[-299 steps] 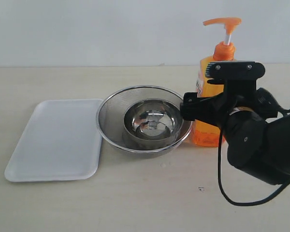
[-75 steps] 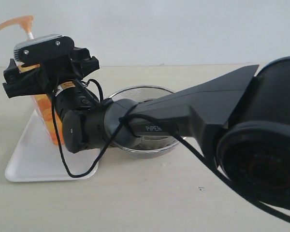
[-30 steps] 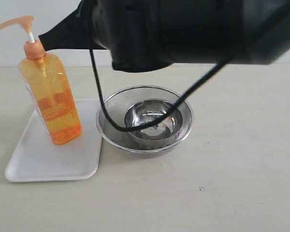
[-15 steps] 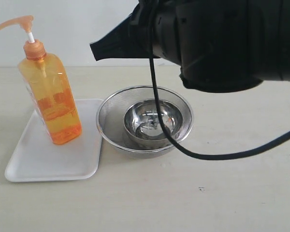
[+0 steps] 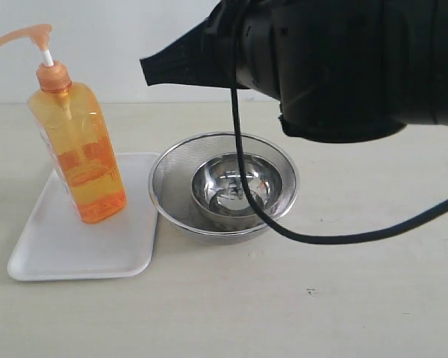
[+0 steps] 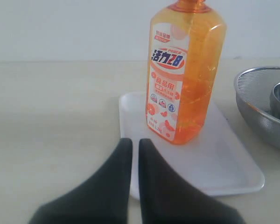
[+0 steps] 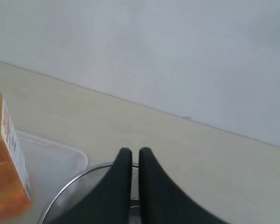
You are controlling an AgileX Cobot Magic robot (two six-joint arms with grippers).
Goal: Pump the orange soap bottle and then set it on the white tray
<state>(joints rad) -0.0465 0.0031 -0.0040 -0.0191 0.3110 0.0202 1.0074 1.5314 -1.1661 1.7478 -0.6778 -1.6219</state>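
Exterior view — the orange soap bottle (image 5: 78, 156) is being shown standing upright on the white tray (image 5: 60, 257), on the part of the tray nearer the wall. It is not being touched by any claw. Its pump head is being pointed away from the bowls.

Just beside the tray, a round mesh strainer (image 5: 172, 198) is being shown on the table (image 5: 358, 298), and a shiny steel bowl (image 5: 239, 183) is being cradled inside it. Whether the tray is being touched by the strainer's rim cannot be told.

A big black arm (image 5: 343, 67) is being shown close to the camera, high above the strainer, and much of the wall is being hidden by it. A black cable (image 5: 313, 240) is being hung from it in front of the bowl.

Through the left wrist view, the left gripper (image 6: 134, 142) is being shown closed — its two black fingers are being pressed side by side with only a thin line between them, and nothing is being gripped. The bottle is being shown just past the tips, apart from them, with its label facing the camera.

Through the right wrist view, the right gripper (image 7: 132, 151) is being shown closed on nothing too, up in the air over the strainer's rim.
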